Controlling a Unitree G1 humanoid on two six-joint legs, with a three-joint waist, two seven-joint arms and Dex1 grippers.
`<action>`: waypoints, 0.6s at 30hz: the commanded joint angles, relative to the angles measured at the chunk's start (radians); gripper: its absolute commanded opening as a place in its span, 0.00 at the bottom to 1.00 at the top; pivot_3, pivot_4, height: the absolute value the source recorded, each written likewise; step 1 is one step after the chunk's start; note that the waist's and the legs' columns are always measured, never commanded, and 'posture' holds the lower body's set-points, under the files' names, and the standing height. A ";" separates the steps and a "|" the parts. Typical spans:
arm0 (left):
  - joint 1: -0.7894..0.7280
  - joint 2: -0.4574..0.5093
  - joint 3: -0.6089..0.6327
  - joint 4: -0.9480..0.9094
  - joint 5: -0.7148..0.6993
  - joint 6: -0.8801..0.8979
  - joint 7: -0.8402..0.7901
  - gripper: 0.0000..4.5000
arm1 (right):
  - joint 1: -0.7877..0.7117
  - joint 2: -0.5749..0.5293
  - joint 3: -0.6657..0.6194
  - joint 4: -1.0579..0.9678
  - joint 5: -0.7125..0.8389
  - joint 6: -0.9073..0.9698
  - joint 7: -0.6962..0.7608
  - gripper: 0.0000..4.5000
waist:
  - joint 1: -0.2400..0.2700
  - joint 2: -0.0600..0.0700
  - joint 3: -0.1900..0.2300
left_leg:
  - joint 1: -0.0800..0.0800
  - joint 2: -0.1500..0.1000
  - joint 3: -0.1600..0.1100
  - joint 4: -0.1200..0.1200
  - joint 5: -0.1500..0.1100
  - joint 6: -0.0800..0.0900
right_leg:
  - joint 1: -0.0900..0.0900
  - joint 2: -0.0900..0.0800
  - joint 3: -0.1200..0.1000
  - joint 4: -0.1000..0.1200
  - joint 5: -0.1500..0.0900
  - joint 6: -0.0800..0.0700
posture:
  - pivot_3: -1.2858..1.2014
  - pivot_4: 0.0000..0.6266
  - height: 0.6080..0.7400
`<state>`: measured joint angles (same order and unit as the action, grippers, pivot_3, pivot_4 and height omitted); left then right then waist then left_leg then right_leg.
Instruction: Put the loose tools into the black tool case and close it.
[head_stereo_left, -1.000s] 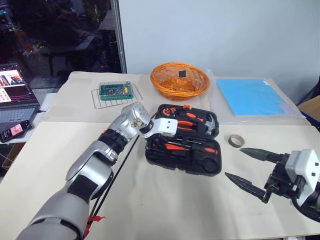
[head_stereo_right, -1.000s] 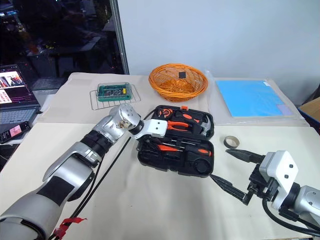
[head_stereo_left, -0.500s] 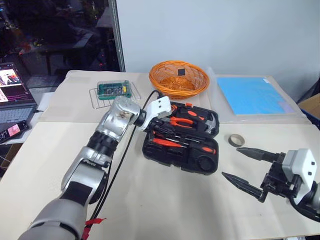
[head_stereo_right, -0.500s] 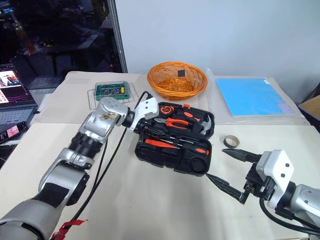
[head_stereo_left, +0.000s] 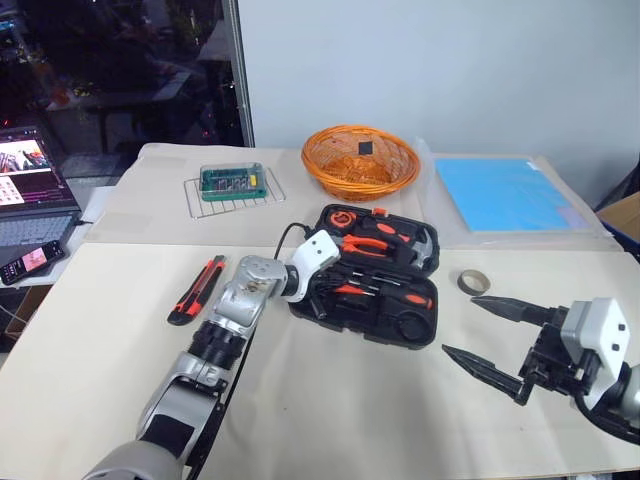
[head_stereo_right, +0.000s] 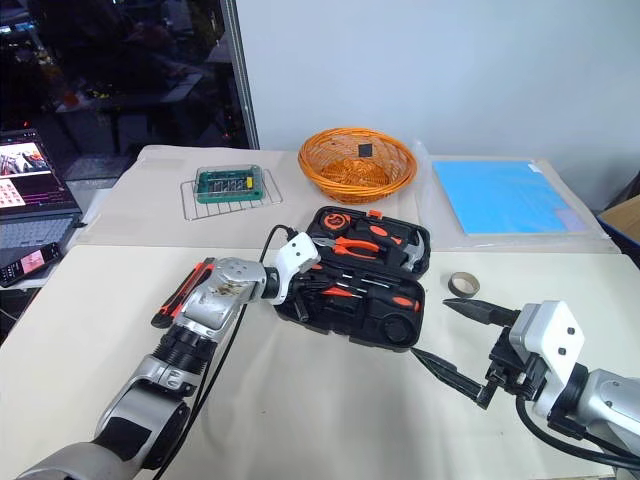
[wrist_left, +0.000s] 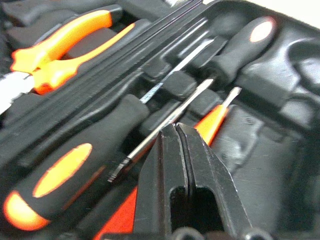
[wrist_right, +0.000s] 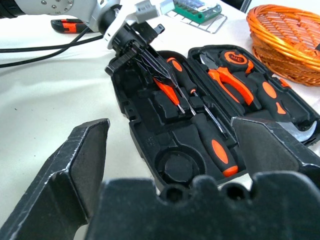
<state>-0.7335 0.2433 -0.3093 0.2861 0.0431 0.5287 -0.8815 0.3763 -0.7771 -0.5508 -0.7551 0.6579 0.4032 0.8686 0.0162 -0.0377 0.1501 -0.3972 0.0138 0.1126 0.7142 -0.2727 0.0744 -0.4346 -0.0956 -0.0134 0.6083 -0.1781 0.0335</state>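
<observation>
A: Black tool case (head_stereo_left: 372, 272) centre frame, lid open flat. Pliers (head_stereo_left: 368, 243) and hammer in upper half; screwdrivers (wrist_right: 210, 142) seated in lower half's slots.

B: Left gripper (head_stereo_right: 300, 291)?

A: At case's left edge, fingers (wrist_left: 182, 165) pressed together over the screwdriver shafts. Holding nothing visible.

B: Right gripper (head_stereo_left: 492, 333)?

A: Lower right, spread wide, empty, well apart from case.

B: Still loose?

A: Utility knife (head_stereo_left: 195, 290) left of centre, on table (head_stereo_left: 330, 400), beside left arm. Tape roll (head_stereo_left: 473, 281) right of case. Round slot (wrist_right: 175, 167) in case vacant, probably for the tape.

B: Progress?

A: Past halfway, by judgement. Knife, tape, then closing and latching left.
</observation>
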 joint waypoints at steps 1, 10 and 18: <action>0.057 0.036 -0.065 0.034 0.043 0.032 0.000 0.01 | 0.008 -0.001 -0.039 -0.023 0.021 -0.013 0.008 1.00 | -0.002 0.001 -0.003 | 0.001 0.000 0.000 0.000 -0.001 -0.002 | 0.000 -0.001 0.000 0.000 0.000 0.000 | 0.52 0.24 1.00; 0.134 0.141 -0.083 0.031 0.096 -0.115 0.041 0.01 | -0.015 0.004 0.001 0.003 -0.001 -0.031 0.014 1.00 | -0.006 0.013 -0.012 | 0.014 0.001 0.000 -0.005 -0.004 -0.008 | 0.010 -0.001 0.001 0.000 -0.002 -0.002 | 0.52 0.24 1.00; 0.175 0.082 0.086 -0.038 -0.077 -0.201 0.092 0.01 | -0.046 0.005 0.027 0.016 -0.005 -0.035 0.017 1.00 | -0.009 0.015 -0.014 | 0.015 0.002 0.000 -0.006 -0.005 -0.009 | 0.010 -0.003 0.001 0.000 -0.002 -0.002 | 0.52 0.24 1.00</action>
<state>-0.6039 0.3627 -0.3059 0.2439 0.0616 0.3100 -0.8027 0.3481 -0.7734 -0.5183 -0.7306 0.6483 0.3976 0.8840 0.0069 -0.0230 0.1359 -0.3823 0.0157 0.1131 0.7083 -0.2776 0.0658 -0.4252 -0.0986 -0.0128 0.6084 -0.1800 0.0320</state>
